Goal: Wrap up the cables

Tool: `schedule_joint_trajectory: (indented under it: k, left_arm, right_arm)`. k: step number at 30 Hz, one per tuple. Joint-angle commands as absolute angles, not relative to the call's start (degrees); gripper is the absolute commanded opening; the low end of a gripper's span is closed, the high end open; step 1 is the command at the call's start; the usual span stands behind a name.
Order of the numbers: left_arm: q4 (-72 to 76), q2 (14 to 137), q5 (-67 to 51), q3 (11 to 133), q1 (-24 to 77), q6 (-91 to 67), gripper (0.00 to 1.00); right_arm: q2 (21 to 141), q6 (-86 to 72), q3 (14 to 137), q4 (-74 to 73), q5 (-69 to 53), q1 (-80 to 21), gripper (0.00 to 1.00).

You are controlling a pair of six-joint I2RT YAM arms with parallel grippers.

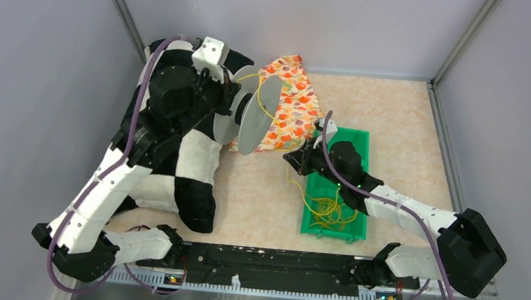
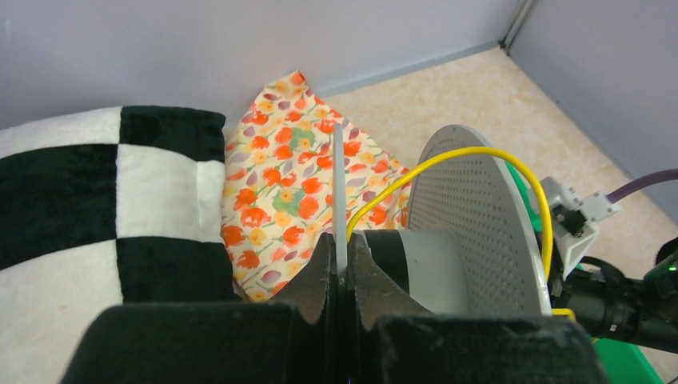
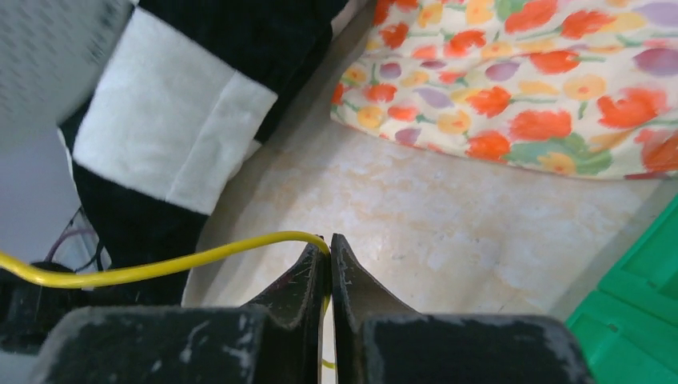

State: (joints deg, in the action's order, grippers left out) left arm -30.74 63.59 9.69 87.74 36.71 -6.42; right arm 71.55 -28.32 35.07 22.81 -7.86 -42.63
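The thin, string-like yellow cables [image 1: 330,210] lie mostly as a loose tangle of overlapping loops at the lower end of a shallow green plastic tray [image 1: 356,145], right of centre in the top view. One strand rises out of that pile to the right gripper [image 3: 329,245], whose black fingers are pressed together with the cord pinched at their tips. From there it runs off to the left edge of the wrist frame as a smooth, glossy yellow line.

The same strand arcs over a grey plastic spool with two round flanges [image 1: 254,120], held at upper centre of the top view. In the left wrist view it curves across the perforated flange and down to the grey hub. How many turns sit on the hub cannot be told.

The left gripper [image 2: 341,250] is clamped on the thin edge of the nearer flange, its fingers nearly closed around it.

Behind the spool sits a folded cloth with orange flowers [image 1: 297,102] (it touches a black-and-white chequered plush blanket [image 1: 190,164] on its left), both on the beige speckled tabletop [image 1: 259,193].
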Motion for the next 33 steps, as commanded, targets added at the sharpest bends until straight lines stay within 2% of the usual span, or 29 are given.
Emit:
schedule_joint_trajectory:
  k: [1,4,10,15,21,26,33]
  left_arm:
    - [-36.4,67.6,6.9,93.9,35.2,-8.3,0.00]
    - [-38.5,68.5,1.9,94.2,34.1,-7.9,0.00]
    - [-41.5,70.0,-12.1,94.4,32.6,-5.3,0.00]
    - [-37.6,69.1,-25.7,92.8,31.3,-6.8,0.00]
    - [-33.4,68.2,-38.0,93.6,26.7,-9.5,0.00]
    - [-30.1,67.8,-45.0,93.3,23.3,-11.9,0.00]
    - [-24.5,67.2,-47.0,92.5,19.6,-17.3,0.00]
  right_arm:
    - [70.3,-27.0,41.2,19.7,2.2,-42.7,0.00]
    - [67.3,-28.4,40.5,16.4,7.6,-39.9,0.00]
    - [61.0,-35.7,35.9,17.6,1.8,-28.1,0.00]
    - [62.1,-31.5,39.1,9.9,1.2,-27.7,0.00]
    - [58.5,-32.6,33.6,8.5,1.7,-26.1,0.00]
    - [56.3,-36.4,30.8,7.6,-1.6,-21.1,0.00]
    - [56.6,-36.4,29.5,6.5,-4.8,-19.9,0.00]
